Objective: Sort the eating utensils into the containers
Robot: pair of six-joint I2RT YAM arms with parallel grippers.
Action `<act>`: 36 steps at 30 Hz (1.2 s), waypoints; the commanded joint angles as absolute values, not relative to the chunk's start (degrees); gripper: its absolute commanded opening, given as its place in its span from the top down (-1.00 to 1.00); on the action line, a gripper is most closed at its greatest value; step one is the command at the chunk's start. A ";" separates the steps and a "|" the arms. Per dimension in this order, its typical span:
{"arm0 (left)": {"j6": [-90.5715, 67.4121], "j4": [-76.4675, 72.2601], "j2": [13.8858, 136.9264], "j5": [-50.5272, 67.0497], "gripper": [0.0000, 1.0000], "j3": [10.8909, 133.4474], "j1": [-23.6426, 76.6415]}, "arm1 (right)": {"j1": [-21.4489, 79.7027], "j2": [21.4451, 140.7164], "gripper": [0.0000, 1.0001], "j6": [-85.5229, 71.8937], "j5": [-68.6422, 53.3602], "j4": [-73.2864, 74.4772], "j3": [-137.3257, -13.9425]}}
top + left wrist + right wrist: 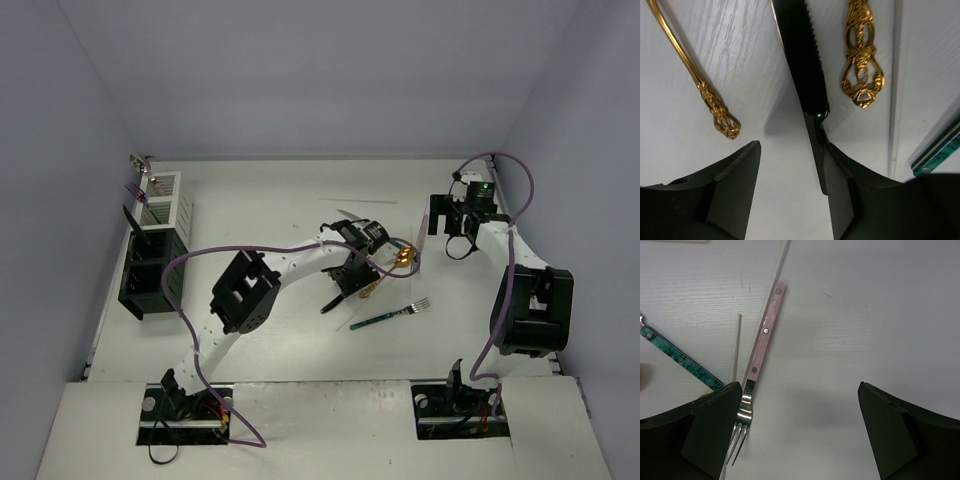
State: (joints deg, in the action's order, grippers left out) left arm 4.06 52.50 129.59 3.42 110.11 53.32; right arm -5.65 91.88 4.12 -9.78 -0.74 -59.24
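Across the white desk [300,200] most cutlery [385,318] lies unsorted; my left pincer [792,147], half-open, straddles a black knife [800,65], right pincer [800,385] gapes empty.

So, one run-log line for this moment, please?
left gripper: open, black knife between fingers | right gripper: open, over pink-handled fork

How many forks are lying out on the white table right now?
2. A teal-handled metal fork lies near the middle; a pink-handled metal fork lies behind it, slightly right. The arms may hide others.
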 commanded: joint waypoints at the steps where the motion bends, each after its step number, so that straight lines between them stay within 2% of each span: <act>1: 5.30 53.26 128.91 7.46 0.07 114.04 53.09 | -6.06 90.70 -1.00 3.38 -8.79 -3.52 -61.31; 12: 3.93 53.79 131.96 15.82 0.25 109.89 52.70 | -6.86 90.44 -1.00 3.63 -9.08 -3.52 -61.40; 16: 4.04 56.02 134.08 16.79 0.51 110.36 52.48 | -7.12 90.44 -1.00 3.60 -9.32 -3.52 -61.27; 20: 4.53 58.26 135.90 14.65 0.94 109.89 52.21 | -7.23 90.18 -1.00 3.69 -9.49 -3.52 -61.17; 21: 4.67 58.48 135.87 14.04 0.99 109.19 52.09 | -7.31 90.18 -1.00 3.69 -9.51 -3.52 -61.17; 31: 5.16 56.82 125.30 11.33 1.00 94.87 46.31 | -7.47 90.26 -1.00 3.34 -10.54 -3.60 -61.08; 36: 4.57 53.93 117.98 10.94 1.00 93.31 40.99 | -7.47 90.00 -1.00 3.25 -10.76 -3.64 -60.95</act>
